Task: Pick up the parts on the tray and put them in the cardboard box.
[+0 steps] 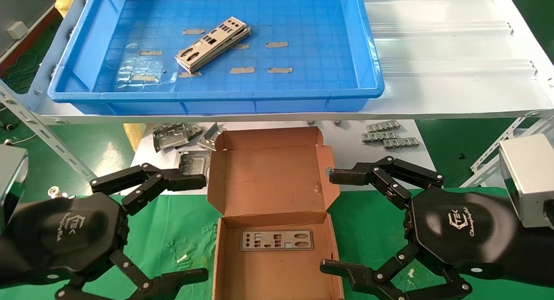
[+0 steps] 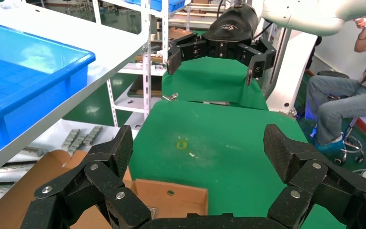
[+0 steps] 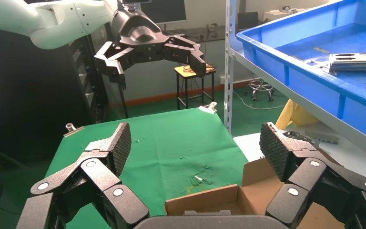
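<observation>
Fingers on both grippers spread wide, nothing held in either. Left gripper hovers high beside the left wall of the cardboard box; right gripper hovers at matching height beside the right wall, so the two face each other across the open box. Neither touches the cardboard as far as the head view shows. One plate already lies flat on the box floor, near the hinge side under the raised lid. Remaining parts, a small stack of thin punched plates, sit slanted in the middle of the blue tray on the upper shelf, well apart from both grippers; the right wrist view also catches the stack's edge over the tray rim. Grey brackets and ribbed strips lie on the lower white surface behind the box and are not part of the job. Judgement: between cycles, one part delivered, next pick not yet started. Next move calls for one arm to rise clear of the shelf edge, reach over the tray's front wall, and come down on the top plate only. Plates are thin and stacked close, so separating a single one looks like the tricky bit.
</observation>
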